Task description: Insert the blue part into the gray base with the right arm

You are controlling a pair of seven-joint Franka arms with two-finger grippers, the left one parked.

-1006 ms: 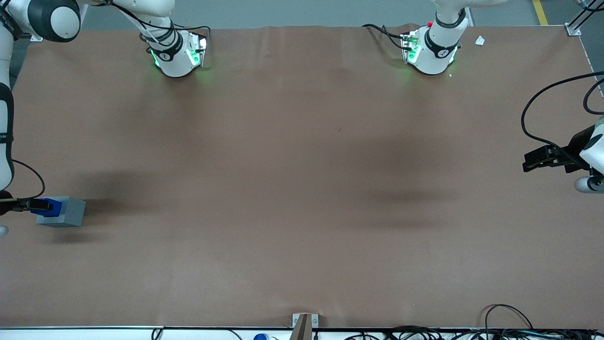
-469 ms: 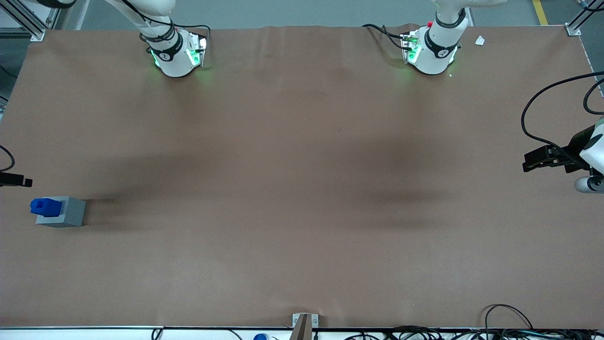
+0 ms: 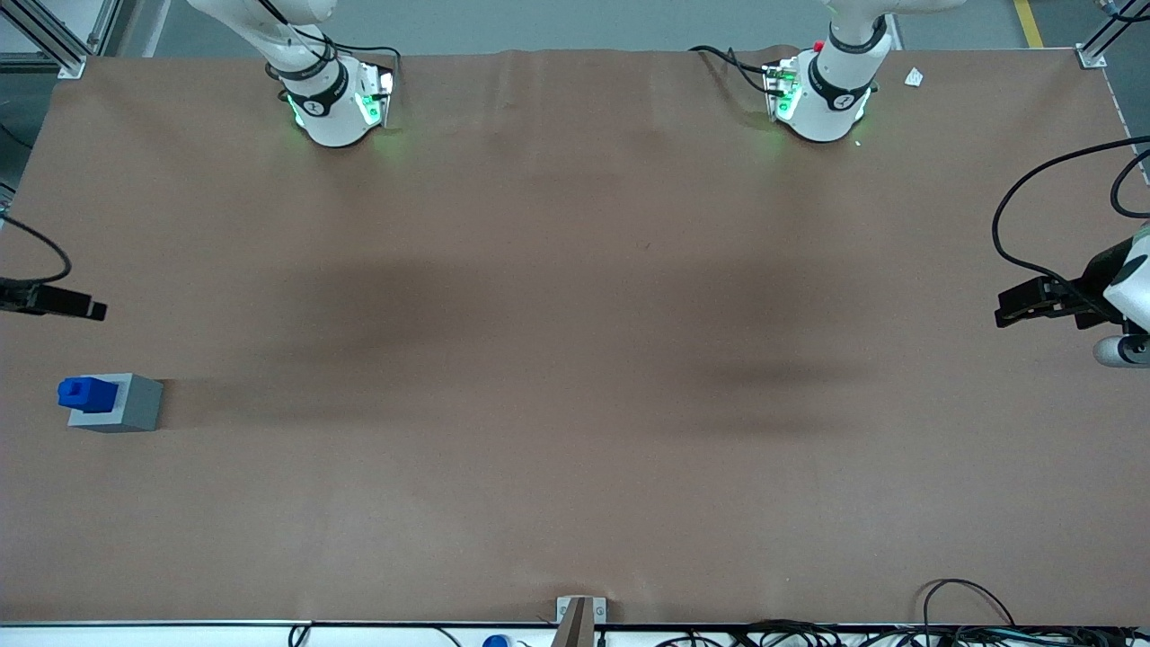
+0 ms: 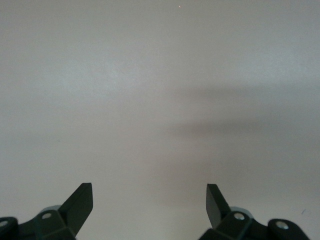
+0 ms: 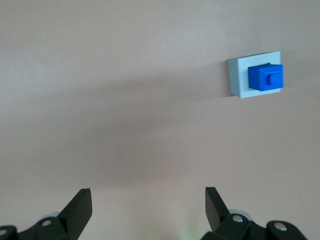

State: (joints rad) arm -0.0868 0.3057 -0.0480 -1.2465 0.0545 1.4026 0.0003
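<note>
From my console I see the gripper (image 5: 145,202) of the right arm (image 3: 310,85) hanging above bare brown table (image 3: 575,359), its two black fingers (image 5: 80,205) spread wide with nothing between them and nothing touching either pad. In the front view only a black tip of it (image 3: 76,307) reaches in over the table edge at the working arm's end, raised off the surface and farther from the front camera than the block; a black cable (image 3: 40,247) loops above it.

The gray base (image 3: 121,404) sits flat on the table close to that same edge, nearer to the front camera than the middle of the tabletop, well apart from both arm pedestals along the edge farthest from the camera. The blue part (image 3: 87,393) stands in the recess of the base's top face, its narrower nub pointing up. In the right wrist view I read the same thing from overhead: the blue part (image 5: 266,78) sits inside the pale rim of the gray base (image 5: 239,75), with the small nub showing as a square on its top. It looks a touch off-centre in the recess, toward one rim, though I cannot tell how deep it is seated. The gripper is clear of both pieces, off to one side of them and above.
</note>
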